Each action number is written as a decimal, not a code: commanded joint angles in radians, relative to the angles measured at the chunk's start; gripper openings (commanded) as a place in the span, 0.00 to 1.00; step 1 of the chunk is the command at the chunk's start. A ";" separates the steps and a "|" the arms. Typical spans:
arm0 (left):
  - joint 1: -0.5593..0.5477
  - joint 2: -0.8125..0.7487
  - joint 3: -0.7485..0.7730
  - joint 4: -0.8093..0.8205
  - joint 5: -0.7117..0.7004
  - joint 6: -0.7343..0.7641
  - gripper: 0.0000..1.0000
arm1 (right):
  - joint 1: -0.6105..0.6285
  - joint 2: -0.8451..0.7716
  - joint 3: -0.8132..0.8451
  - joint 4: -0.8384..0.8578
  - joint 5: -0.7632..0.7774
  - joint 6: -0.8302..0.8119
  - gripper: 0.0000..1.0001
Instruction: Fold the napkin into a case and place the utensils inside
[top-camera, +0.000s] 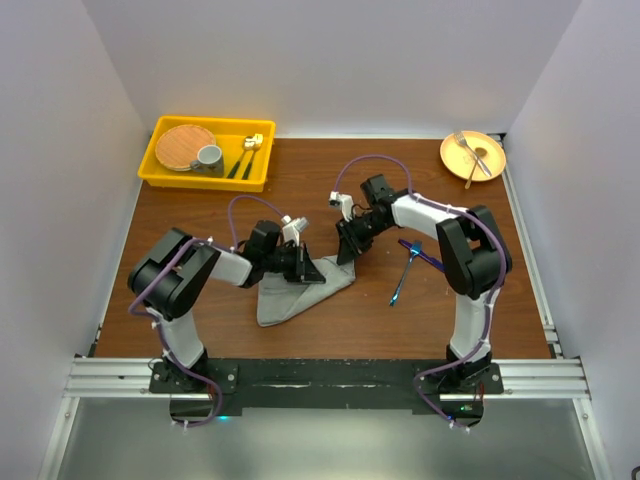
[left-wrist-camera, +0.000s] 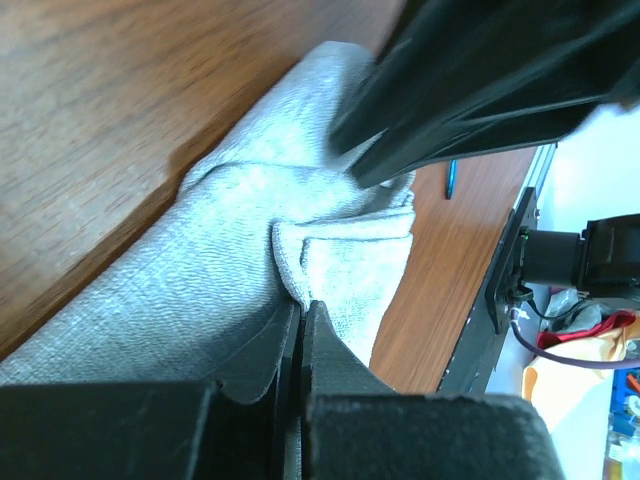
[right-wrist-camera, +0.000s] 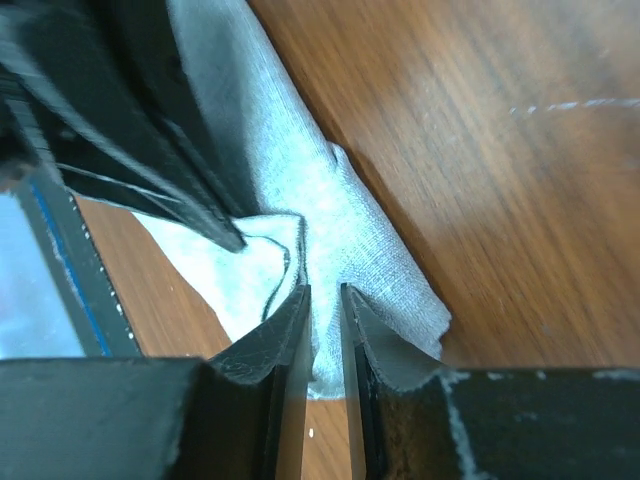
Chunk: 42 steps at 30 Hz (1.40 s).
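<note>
Left gripper (left-wrist-camera: 302, 308) clenched on a fold of the napkin (top-camera: 290, 298), centre of the top view. Right gripper (right-wrist-camera: 323, 292): jaws a slit apart astride the cloth's upper-right end; pinching or not, cannot tell. Napkin lies rumpled and partly doubled, a loose wedge, not a case yet. Blue utensils (top-camera: 408, 268) lie together on the table (top-camera: 520, 280), right of centre, near the cloth, not in it. Folding unfinished, loading not begun. Both grippers mask the fold line; layer count unreadable.

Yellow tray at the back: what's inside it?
The yellow tray holds a round woven plate, a grey cup and dark-handled, gold-headed cutlery. Anything under the plate or inside the cup is hidden.
</note>
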 joint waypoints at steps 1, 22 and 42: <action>0.000 0.017 0.010 -0.010 0.003 -0.008 0.00 | 0.030 -0.137 -0.012 0.084 0.069 0.026 0.21; 0.006 0.076 0.060 -0.014 0.026 -0.005 0.00 | 0.190 -0.173 -0.055 0.103 0.477 -0.092 0.29; 0.009 0.096 0.082 -0.016 0.026 -0.004 0.00 | 0.197 -0.140 -0.097 0.132 0.552 -0.118 0.20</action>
